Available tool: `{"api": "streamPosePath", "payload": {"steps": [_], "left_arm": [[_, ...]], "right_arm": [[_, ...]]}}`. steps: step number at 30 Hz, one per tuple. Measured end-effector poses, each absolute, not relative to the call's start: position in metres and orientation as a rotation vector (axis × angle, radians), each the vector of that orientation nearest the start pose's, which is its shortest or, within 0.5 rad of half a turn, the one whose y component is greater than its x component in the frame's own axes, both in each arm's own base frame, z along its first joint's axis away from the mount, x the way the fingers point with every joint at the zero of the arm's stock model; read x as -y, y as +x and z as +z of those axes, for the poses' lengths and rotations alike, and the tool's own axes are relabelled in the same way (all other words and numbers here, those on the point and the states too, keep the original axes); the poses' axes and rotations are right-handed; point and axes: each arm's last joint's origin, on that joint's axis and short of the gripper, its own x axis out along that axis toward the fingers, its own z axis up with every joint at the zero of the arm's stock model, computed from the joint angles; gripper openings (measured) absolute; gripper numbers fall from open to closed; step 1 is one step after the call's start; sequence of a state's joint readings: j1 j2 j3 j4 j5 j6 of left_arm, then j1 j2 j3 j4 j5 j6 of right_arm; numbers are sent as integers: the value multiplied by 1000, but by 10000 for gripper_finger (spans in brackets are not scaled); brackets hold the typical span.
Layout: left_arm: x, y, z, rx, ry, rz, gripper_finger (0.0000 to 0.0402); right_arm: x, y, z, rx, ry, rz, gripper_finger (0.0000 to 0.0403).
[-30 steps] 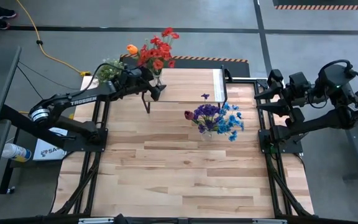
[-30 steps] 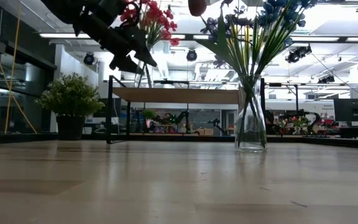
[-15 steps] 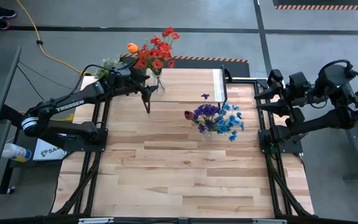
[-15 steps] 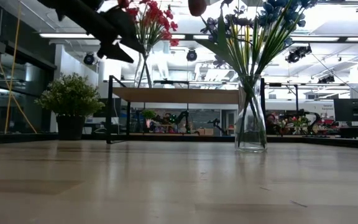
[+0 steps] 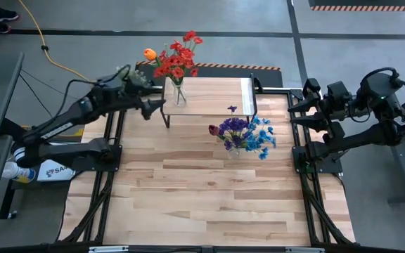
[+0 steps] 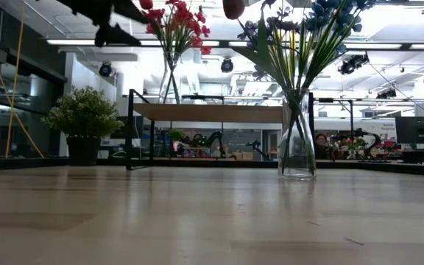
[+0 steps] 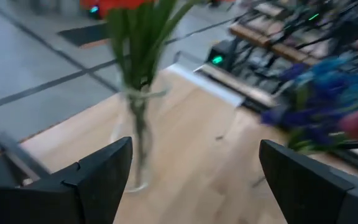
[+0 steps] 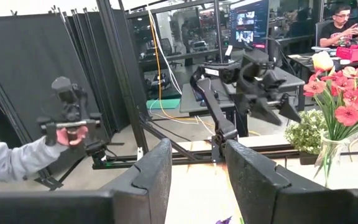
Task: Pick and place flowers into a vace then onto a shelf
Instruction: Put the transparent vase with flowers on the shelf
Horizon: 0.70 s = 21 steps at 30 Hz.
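The shelf (image 5: 209,96) stands at the far edge of the wood-plank surface (image 5: 202,190), light wood top level, white strip at its right end. On the shelf's left portion stands a clear glass vase (image 5: 179,94), upright, holding the red flowers (image 5: 176,59) together with one orange bloom (image 5: 149,54). In the low view this vase (image 6: 169,79) rests on the shelf top (image 6: 208,112), stems vertical, nothing touching it.

The left gripper (image 5: 153,106) sits just off the shelf's left end, near the vase but apart from it. Its jaws are spread wide and hold nothing; the left wrist view shows the two dark fingers (image 7: 101,177) far apart, with the vase (image 7: 135,140) ahead between them and clear of both.

A second clear vase (image 5: 236,148) stands on the surface in front of the shelf's right half, carrying the blue and purple flowers (image 5: 248,133) and one dark maroon bloom (image 5: 213,129). It is upright and free of contact.

A bushy green potted plant (image 6: 85,124) sits by the surface's far left corner.

The right gripper (image 5: 295,112) rests off the right edge of the surface, well apart from both vases. Its jaws stand apart, gripping nothing, as the right wrist view confirms (image 8: 194,177). A person's sleeve and hand (image 8: 73,134) holding a handheld device show in that view's background.
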<state>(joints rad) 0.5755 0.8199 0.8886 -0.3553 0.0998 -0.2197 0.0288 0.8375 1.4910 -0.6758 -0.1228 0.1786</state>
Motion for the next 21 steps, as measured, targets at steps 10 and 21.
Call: {"api": "streamPosePath", "payload": {"steps": [10,21], "left_arm": [[-60,112,369,-73,-350,210,381],[-27,98,393,115,-279,-103,381]], "right_arm": [[-6,97,494,-34,179,151,142],[-7,81,497,0,171,201,142]]}}
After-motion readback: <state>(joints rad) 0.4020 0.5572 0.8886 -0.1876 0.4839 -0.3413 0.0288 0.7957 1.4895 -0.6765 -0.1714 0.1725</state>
